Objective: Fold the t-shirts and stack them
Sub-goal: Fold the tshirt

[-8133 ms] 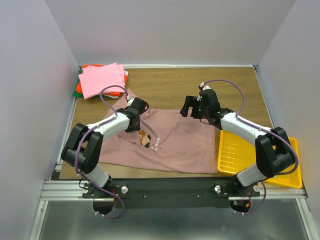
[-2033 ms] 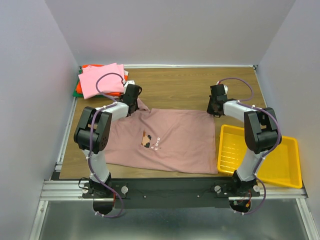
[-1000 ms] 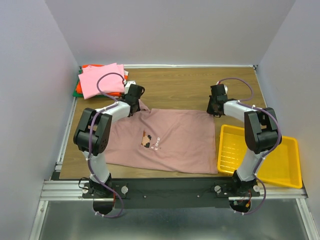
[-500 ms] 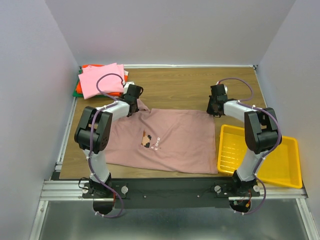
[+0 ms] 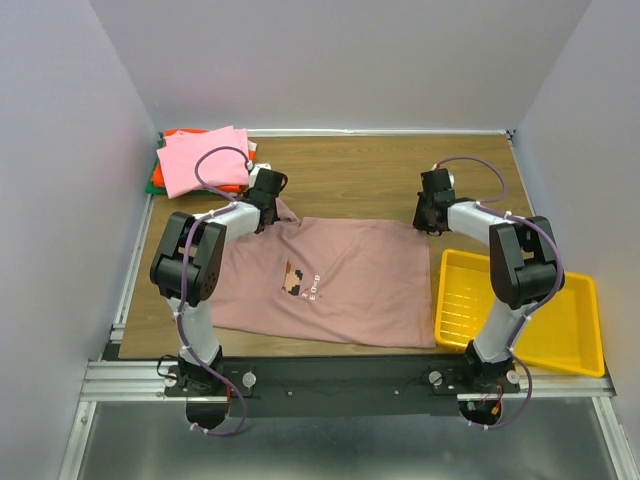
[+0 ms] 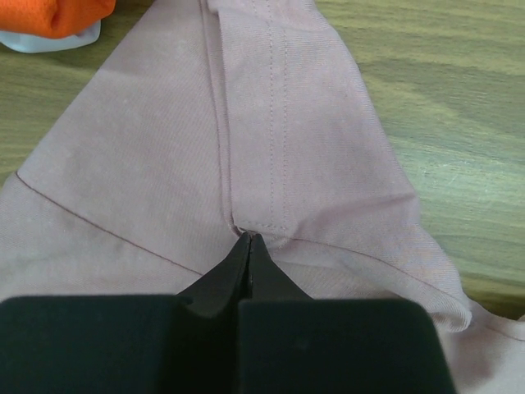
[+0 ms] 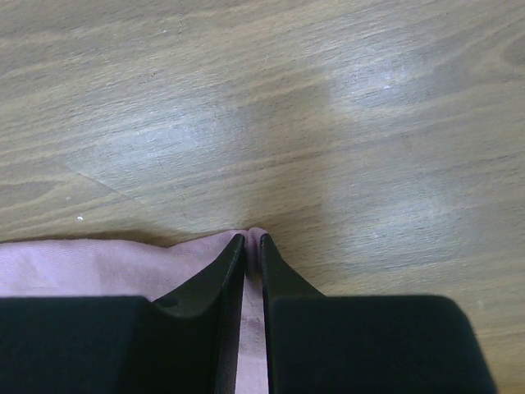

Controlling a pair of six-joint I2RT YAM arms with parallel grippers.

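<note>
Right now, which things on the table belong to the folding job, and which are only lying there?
Part of the job: mauve t-shirt, spread flat; folded t-shirts, stacked far left; left pincer and right pincer, both pinching the mauve t-shirt.
Just lying about: yellow tray, near right.

Bright even light, soft shadows — wood glare, near fingers blurred
</note>
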